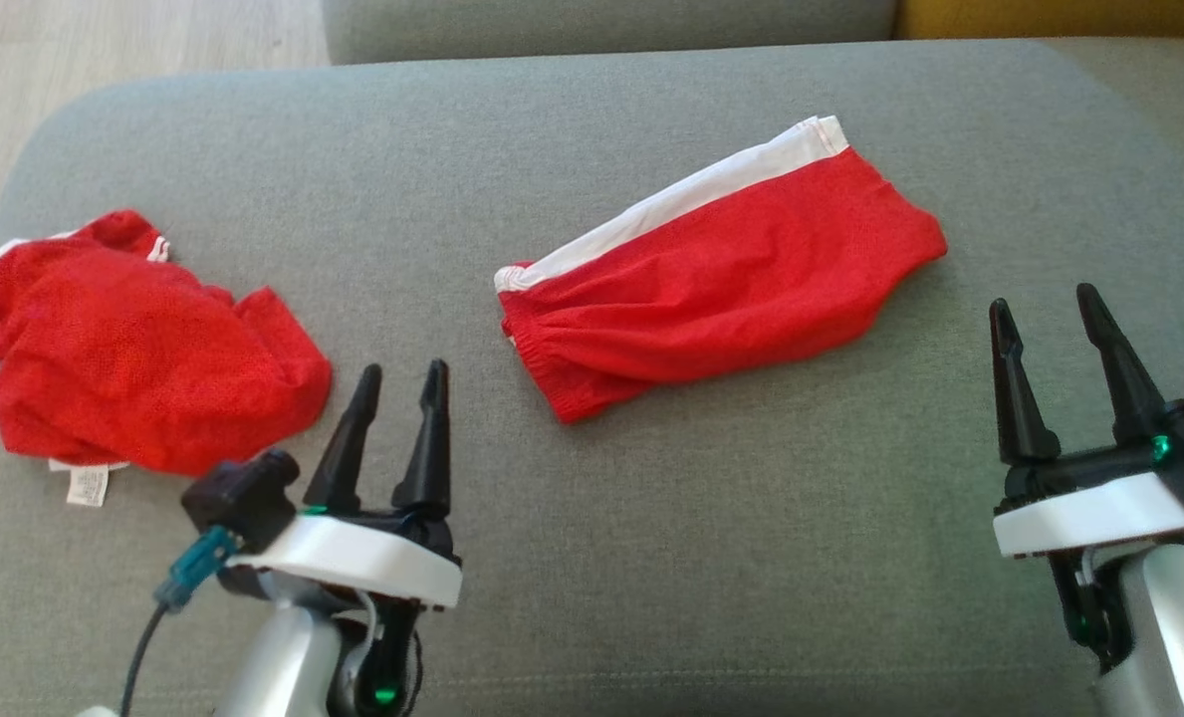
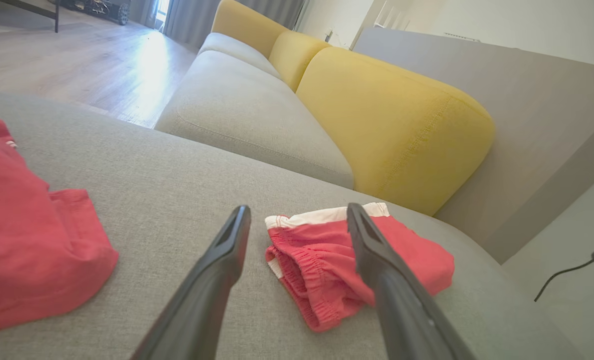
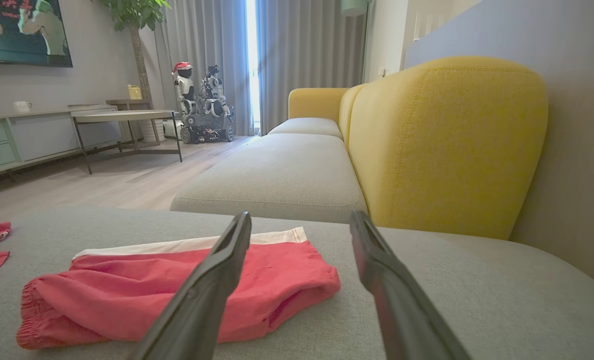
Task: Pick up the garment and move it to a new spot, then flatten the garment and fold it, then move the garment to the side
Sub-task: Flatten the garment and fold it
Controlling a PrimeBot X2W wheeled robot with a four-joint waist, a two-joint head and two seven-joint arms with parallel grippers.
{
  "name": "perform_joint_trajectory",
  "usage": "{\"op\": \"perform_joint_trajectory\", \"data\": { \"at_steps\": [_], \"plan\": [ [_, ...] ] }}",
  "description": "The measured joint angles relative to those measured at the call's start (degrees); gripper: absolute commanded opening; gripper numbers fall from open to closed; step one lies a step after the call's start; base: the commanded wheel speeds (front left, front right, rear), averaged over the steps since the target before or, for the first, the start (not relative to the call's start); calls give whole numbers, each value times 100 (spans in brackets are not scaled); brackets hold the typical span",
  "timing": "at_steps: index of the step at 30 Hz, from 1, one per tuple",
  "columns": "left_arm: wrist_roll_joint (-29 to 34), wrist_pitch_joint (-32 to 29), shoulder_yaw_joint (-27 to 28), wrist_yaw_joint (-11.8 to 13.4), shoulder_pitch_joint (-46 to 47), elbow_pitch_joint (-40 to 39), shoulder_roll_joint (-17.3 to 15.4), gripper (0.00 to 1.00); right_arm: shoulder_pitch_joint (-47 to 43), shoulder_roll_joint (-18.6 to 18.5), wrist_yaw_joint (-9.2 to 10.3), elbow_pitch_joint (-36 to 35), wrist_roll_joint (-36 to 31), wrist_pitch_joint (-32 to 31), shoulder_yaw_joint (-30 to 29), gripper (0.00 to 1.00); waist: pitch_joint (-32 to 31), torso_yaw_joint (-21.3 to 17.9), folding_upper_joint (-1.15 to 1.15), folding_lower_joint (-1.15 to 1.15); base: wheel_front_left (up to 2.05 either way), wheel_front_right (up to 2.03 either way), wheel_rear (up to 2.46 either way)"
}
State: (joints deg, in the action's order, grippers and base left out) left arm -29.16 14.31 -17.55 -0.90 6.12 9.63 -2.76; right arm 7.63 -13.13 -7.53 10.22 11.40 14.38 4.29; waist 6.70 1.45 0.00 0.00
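Red cloth lies in two places on the grey cushion (image 1: 651,558). In the head view, a folded red garment (image 1: 721,279) with a white band lies flat near the middle, a little to the right. A crumpled red garment (image 1: 123,349) with a white label (image 1: 87,485) lies at the left edge. The left gripper (image 1: 404,370) is on the near side, just beside the crumpled one, its jaws wide apart and holding nothing. The right gripper (image 1: 1043,297) is at the near right, also spread wide and empty, apart from the folded garment.

In the left wrist view, the left gripper (image 2: 297,207) points at the folded red garment (image 2: 321,260), which lies beyond the fingertips, untouched. A yellow backrest (image 2: 401,125) stands farther away.

In the right wrist view, the right gripper (image 3: 300,214) hovers over the cushion with both fingers spread. The folded red garment (image 3: 127,290) lies flat behind its left finger.
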Motion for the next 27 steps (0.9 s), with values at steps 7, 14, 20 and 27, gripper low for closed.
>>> {"op": "perform_joint_trajectory", "data": {
  "at_steps": [7, 14, 20, 27],
  "plan": [
    [2, 0, -159, 73, 157, -24, 0, 100, 239, 325, 0, 358, 875, -488, -328, 100, 247, 196, 0, 0, 0, 0, 0],
    [-13, 0, -401, 141, 369, -46, 2, 100, 922, 479, 0, 1007, 2257, -1425, -947, 100, 590, 541, 0, 0, 0, 0, 0],
    [-101, 0, -534, 190, 436, -73, 3, 100, 1368, 517, 0, 1577, 2807, -2118, -1538, 100, 808, 852, 0, 0, 0, 0, 0],
    [-198, 0, -871, 246, 582, -66, 3, 100, 1937, 516, 0, 2384, 2815, -2836, -2241, 100, 1026, 1248, 0, 0, 0, 0, 0]
  ]
}}
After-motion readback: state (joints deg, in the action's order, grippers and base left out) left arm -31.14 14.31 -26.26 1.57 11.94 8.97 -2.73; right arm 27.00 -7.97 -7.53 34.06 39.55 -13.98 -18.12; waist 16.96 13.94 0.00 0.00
